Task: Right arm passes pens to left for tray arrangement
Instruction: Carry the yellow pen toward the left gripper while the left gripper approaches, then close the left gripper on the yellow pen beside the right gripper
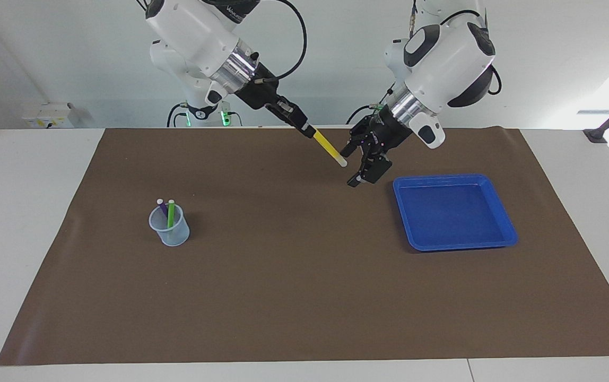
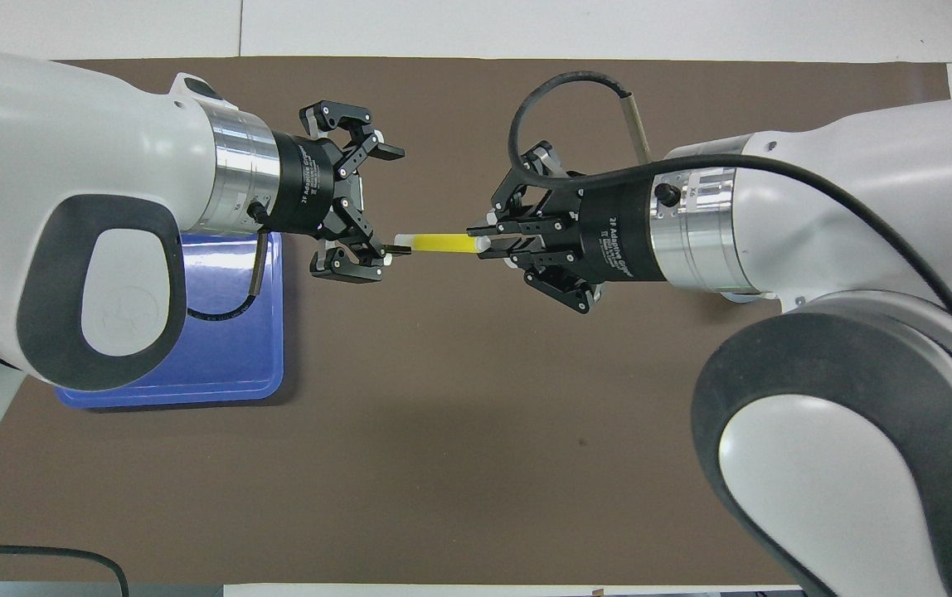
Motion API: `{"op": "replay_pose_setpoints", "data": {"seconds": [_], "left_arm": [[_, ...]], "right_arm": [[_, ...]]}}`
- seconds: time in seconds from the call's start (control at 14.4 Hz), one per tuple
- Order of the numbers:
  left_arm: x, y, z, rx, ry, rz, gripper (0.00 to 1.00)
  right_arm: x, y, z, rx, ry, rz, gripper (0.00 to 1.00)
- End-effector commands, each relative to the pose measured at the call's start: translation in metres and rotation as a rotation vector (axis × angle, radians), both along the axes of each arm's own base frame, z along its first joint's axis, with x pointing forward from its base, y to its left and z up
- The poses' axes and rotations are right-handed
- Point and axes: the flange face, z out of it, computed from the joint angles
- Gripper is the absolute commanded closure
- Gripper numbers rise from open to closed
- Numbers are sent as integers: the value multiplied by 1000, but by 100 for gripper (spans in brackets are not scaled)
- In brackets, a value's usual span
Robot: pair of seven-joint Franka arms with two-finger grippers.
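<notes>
Seen from across the table, the right gripper (image 1: pixel 309 131) is clamping the yellow pen (image 1: pixel 329 148) by its upper end, up in the air over the brown mat (image 1: pixel 294 276) near the edge closest to the robots. The pen is slanting down toward five o'clock, its whitish tip pointing at the left gripper (image 1: pixel 351 167), whose fingers are standing apart and are holding nothing. The tip is sitting just beside the upper finger (whether it is touching cannot be told from here). The blue tray (image 1: pixel 455 243) is lying flat on the mat at about four o'clock from the left gripper, toward the left arm's end of the table, with nothing in it. The purple pen (image 1: pixel 162 207) and the green pen (image 1: pixel 170 214) are standing tilted in a small pale-blue cup (image 1: pixel 169 229) toward the right arm's end, well apart from the handover.

From overhead, the two arms are facing each other over the middle of the mat (image 2: pixel 476 464). The right gripper (image 2: pixel 482 240), coming in from three o'clock, is pinching one end of the yellow pen (image 2: pixel 439 243), which is lying level along the nine-to-three line. The left gripper (image 2: pixel 393 203), reaching in from nine o'clock, is spreading its fingers wide, and the pen's free end is lying against the lower fingertip in this view. The tray (image 2: pixel 227 348) is showing partly beneath the left arm; the cup and the other two pens are hidden under the right arm.
</notes>
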Motion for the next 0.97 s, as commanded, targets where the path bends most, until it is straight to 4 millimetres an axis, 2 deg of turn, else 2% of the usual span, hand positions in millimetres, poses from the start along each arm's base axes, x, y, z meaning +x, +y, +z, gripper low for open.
{"op": "replay_pose_setpoints", "data": {"seconds": [0.0, 0.35, 0.49, 0.69, 0.9], "left_arm": [[2, 4, 2, -38, 76, -26, 0], [-6, 10, 1, -27, 115, -98, 0], [-8, 12, 9, -84, 126, -90, 1], [-4, 25, 14, -175, 103, -114, 5], [-11, 24, 16, -192, 91, -128, 7]], "right_arm": [[2, 8, 3, 25, 11, -8, 100], [0, 12, 1, 22, 13, -6, 100], [-1, 12, 1, 21, 11, -6, 100], [-1, 12, 0, 18, 12, -4, 100], [-1, 12, -1, 17, 11, -2, 100]]}}
